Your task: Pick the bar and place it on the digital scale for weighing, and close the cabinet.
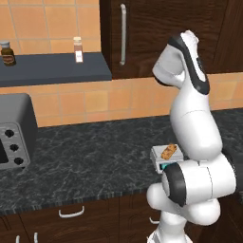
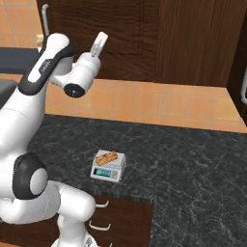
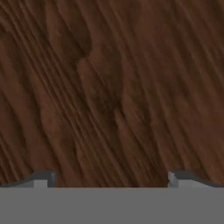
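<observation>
I see the bar [image 2: 106, 157] on the scale [image 2: 109, 167]; gripper [image 3: 111, 177] fingers apart, empty (facing the cabinet [image 3: 109, 87]).

A kitchen, rendered. Shown by the dark speckled stone counter [image 1: 85, 156] with brown drawers [image 1: 71, 218] and curved handles below it, and the orange tiled wall [image 1: 95, 102] behind. Also by the dark wooden wall cabinet [image 1: 156, 28] with a long silver handle [image 1: 123, 34], and a grey shelf [image 1: 52, 66] carrying a brown jar [image 1: 7, 53] and a small spice bottle [image 1: 78, 50]. On the counter, a grey toaster oven [image 1: 14, 137] and a small scale [image 2: 108, 166] with a granola-like bar [image 2: 106, 157] on it.
</observation>
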You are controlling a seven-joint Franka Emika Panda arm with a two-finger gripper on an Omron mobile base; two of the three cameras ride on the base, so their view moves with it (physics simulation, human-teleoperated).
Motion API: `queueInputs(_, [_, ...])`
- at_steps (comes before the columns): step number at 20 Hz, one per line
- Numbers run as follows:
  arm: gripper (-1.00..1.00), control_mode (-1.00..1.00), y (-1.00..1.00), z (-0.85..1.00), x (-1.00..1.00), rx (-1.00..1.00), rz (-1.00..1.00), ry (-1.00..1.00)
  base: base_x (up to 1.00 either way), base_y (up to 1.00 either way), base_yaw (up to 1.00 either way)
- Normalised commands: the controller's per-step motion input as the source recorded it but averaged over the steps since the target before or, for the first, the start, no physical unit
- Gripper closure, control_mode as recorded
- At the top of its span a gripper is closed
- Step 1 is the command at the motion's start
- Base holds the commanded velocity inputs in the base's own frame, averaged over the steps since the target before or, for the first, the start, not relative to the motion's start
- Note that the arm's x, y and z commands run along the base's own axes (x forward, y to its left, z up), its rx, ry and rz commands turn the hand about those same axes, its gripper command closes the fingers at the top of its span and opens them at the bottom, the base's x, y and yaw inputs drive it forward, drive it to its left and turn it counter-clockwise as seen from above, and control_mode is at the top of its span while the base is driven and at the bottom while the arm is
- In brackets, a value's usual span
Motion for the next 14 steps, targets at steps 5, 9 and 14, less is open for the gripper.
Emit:
queueInputs(5, [-1.00,-1.00,-0.03,0.00,-0.58,0.08,0.00,-0.11,0.00,0.00,0.00])
queueInputs(9, [-1.00,-1.00,-0.16,0.00,-0.79,0.10,0.00,-0.19,0.00,0.00,0.00])
queueInputs(14, [-1.00,-1.00,-0.07,-0.19,0.63,0.20,0.02,-0.02,0.00,0.00,0.00])
